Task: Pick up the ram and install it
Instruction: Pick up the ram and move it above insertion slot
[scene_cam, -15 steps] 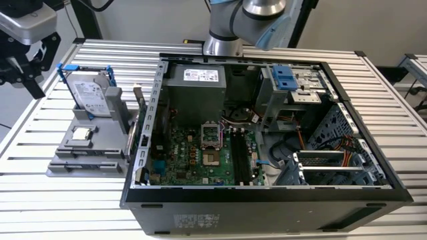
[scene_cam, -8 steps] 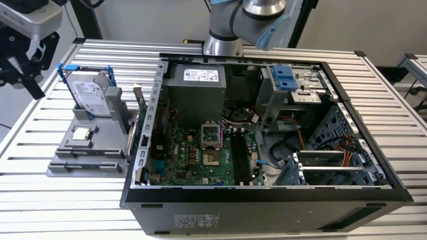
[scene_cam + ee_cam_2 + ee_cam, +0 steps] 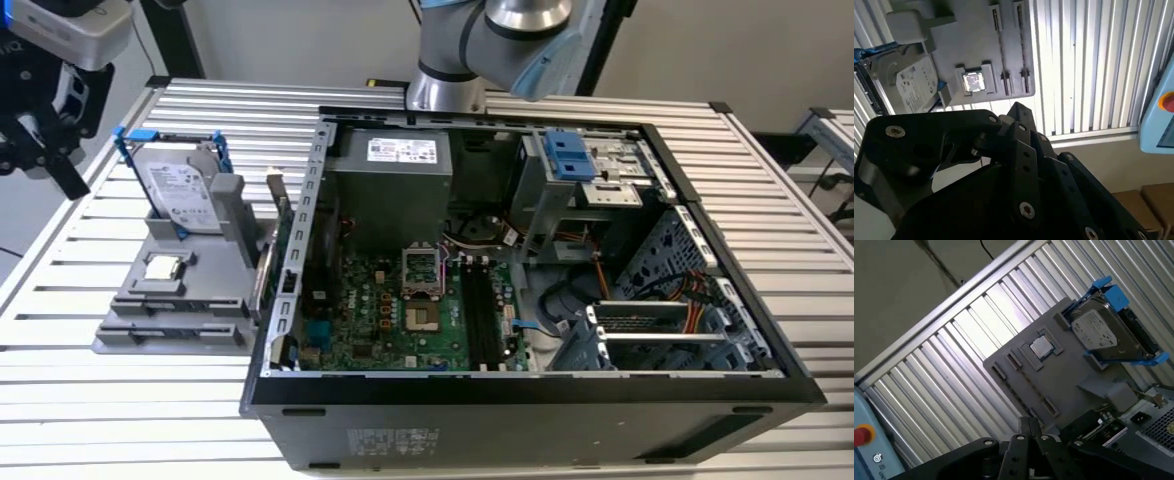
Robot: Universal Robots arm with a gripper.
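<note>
Tool (image 3: 51,150) hangs high at the exterior view's left, over the edge of the slatted desk (image 3: 120,400), up and to the side of the grey holder (image 3: 167,335). It's together. Ram (image 3: 276,212) looks to be the thin sticks standing on edge in the holder's two long narrow slots on the exterior view's left. They're edge-on, so I can't make out the chips, and they're well apart from the tool. On the holder, the hard drive (image 3: 180,190) in its blue frame is propped up tilted at the far end. The processor (image 3: 163,267) sits flat in a square recess nearer the middle. In the second wrist view two long narrow slots (image 3: 997,25) run beside that recess. Inside the case the motherboard (image 3: 387,320) lies flat, with long black sockets (image 3: 483,320) alongside the CPU socket. Arm base (image 3: 447,90) stands behind the case.
</note>
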